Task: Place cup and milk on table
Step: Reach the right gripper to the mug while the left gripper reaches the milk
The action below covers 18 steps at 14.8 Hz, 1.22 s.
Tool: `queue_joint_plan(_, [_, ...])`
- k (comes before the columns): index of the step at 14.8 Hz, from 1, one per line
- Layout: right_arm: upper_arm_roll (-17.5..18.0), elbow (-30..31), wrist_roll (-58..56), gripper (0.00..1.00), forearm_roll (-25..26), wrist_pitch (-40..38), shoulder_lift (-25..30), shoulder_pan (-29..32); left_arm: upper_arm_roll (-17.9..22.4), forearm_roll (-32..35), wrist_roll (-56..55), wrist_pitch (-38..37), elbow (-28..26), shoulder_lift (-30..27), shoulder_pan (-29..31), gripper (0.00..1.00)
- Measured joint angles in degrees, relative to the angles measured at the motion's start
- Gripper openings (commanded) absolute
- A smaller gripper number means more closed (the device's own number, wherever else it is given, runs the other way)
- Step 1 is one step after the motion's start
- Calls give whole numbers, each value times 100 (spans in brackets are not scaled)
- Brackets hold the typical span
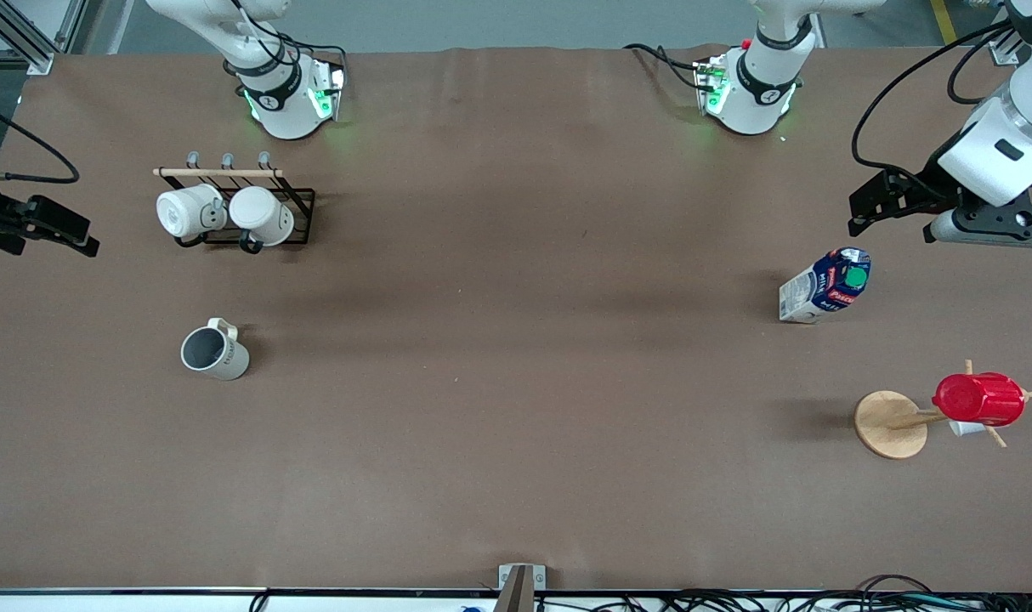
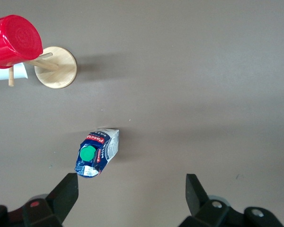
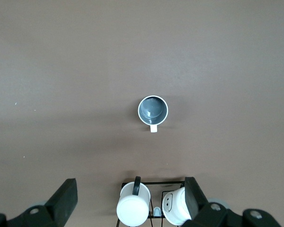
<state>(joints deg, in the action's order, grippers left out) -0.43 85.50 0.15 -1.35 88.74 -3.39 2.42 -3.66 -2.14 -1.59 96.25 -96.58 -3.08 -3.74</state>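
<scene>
While both arms hang clear at the ends of the table (image 1: 516, 476), the two task pieces already stand on the brown surface, but the placing looks still to come, by my read. The cup (image 1: 215, 349) sits upright toward the right arm's end, nearer the front camera than the black wire rack (image 1: 252, 212) holding two whiter mugs (image 1: 223, 217); its dark mouth opens straight up, long axis vertical, handle turned toward that rack. The right gripper (image 3: 128, 201) hovers high above the rack area, fingers spread wide and holding nothing, which suggests a grasp still to come. Over at the left arm's end, the milk (image 1: 825, 286) stands on its base, green cap up, long axis vertical though it reads as leaning from the front camera's angle. The left gripper (image 2: 132, 194) hangs above the table just beside the carton, jaws parted and empty. Nearer the front camera than the carton, a wooden peg stand (image 1: 892, 424) carries the red ribbed cup (image 1: 980, 399), well apart and out of play. Each item stands alone, free of either hand.
</scene>
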Motion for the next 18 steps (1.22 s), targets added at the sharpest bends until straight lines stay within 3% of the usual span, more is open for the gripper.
queue_joint_plan(12, [-163,187,-417,100,10,33,-29,20,14,0,-11,-111,43,0,0,100])
queue_joint_plan(14, [-291,598,-517,100,7,532,-127,31,15,0,-11,-168,42,0,0,100])
queue_joint_plan(18, [-350,2062,-547,100,6,2444,-387,38,125,0,13,-177,-106,9,2,100])
